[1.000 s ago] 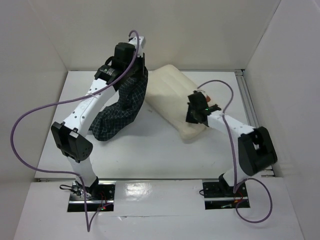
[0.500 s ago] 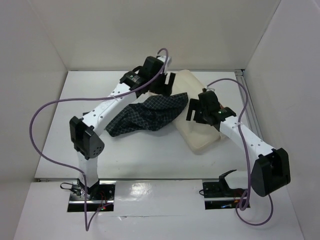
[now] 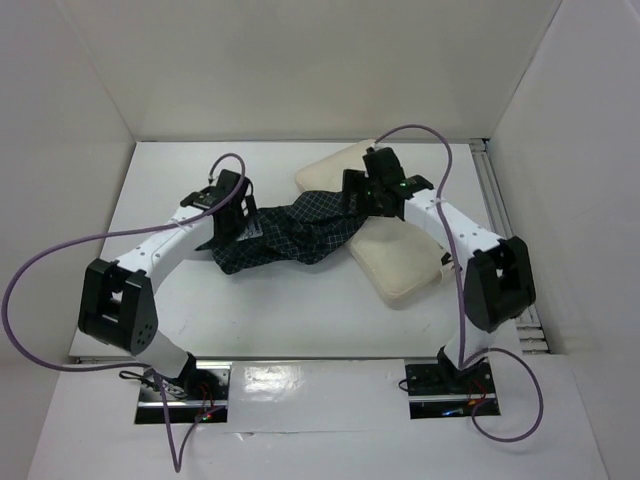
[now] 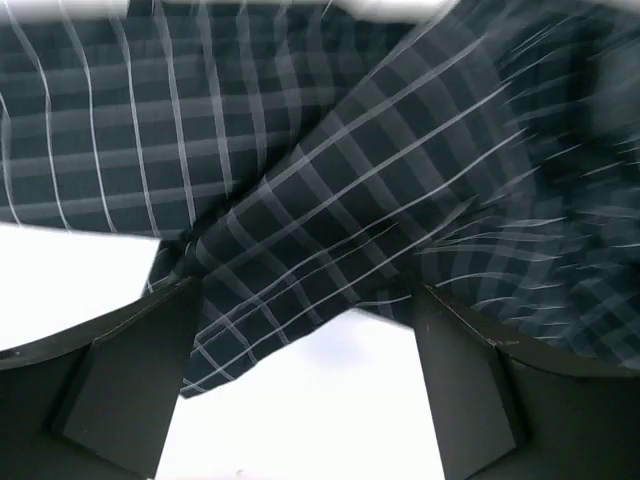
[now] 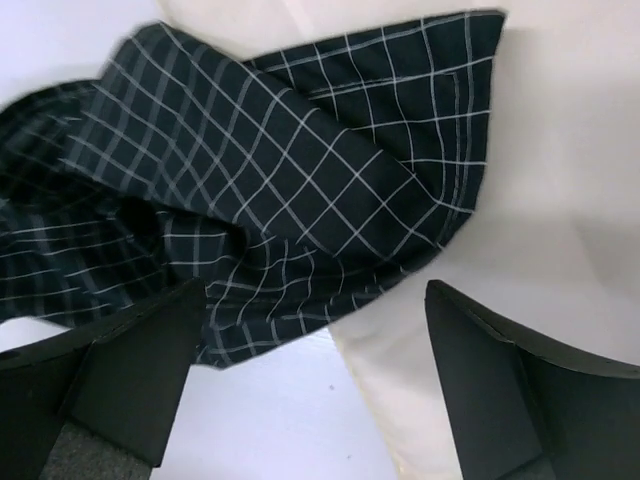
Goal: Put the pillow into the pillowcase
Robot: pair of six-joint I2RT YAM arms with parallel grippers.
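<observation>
The dark checked pillowcase lies crumpled on the white table, and its right end rests on the cream pillow. That pillow lies aslant at the back right. My left gripper is at the pillowcase's left end, open. In the left wrist view the cloth lies just past the gripper, with bare table between the fingers. My right gripper hovers open over the cloth's right end. The right wrist view shows pillowcase, pillow and open gripper holding nothing.
White walls close in the table on the left, back and right. A metal rail runs along the right edge. Purple cables loop off both arms.
Both grippers have opened. The pillowcase, which hung from the raised left gripper, now lies on the table and pillow. The left arm came down and left; the right gripper moved back over the cloth's right end.
</observation>
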